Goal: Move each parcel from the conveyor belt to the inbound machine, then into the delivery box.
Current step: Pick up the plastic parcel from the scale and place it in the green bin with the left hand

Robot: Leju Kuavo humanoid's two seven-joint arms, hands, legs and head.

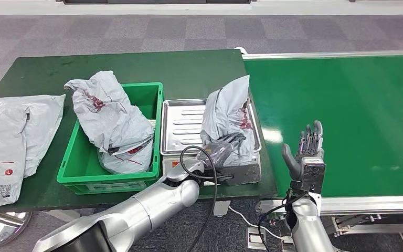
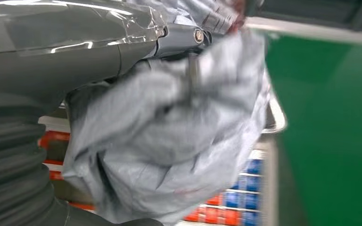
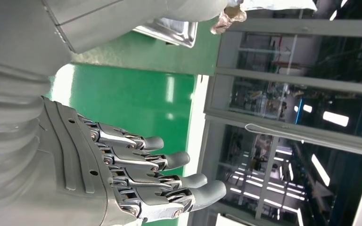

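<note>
Grey carpet tiles surround a dark green table [image 1: 189, 68] and, right of it, the glossy green conveyor belt [image 1: 346, 115]. Left of the belt sits the inbound machine's ribbed steel tray [image 1: 181, 123]; further left, a green plastic crate [image 1: 149, 94] (crumpled bag inside). The left hand [image 1: 223, 149] is open beside a wrinkled grey parcel [image 1: 225, 113] standing on the tray. The right hand [image 1: 307, 152] hovers over the belt, fingers spread, empty.

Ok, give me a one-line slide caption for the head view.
Left hand is open beside a grey parcel on the inbound machine's steel tray; right hand hovers open over the conveyor belt.
</note>
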